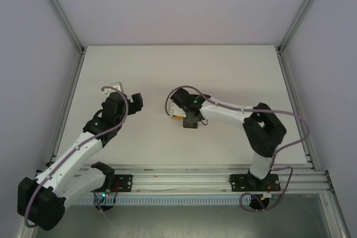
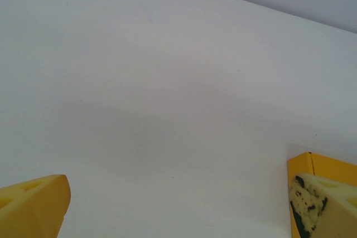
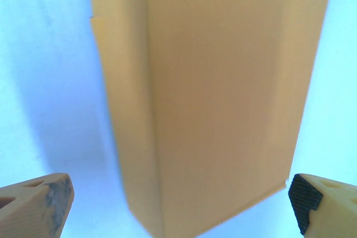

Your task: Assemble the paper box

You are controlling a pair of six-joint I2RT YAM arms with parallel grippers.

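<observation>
As right end effector [image 3: 179,196] gapes, paper box [image 3: 212,93] between, contents unseen

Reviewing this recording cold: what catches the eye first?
The orange paper box looms large beneath the open right end effector, near the middle of the white table. The left end effector hangs open on the box's left, apart from it.

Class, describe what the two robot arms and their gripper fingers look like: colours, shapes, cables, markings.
Both the left arm and right arm have white links, black joints, purple cables looped alongside and small green lights. The fingers are yellow wedges; one right-gripper pad is black and textured.
</observation>
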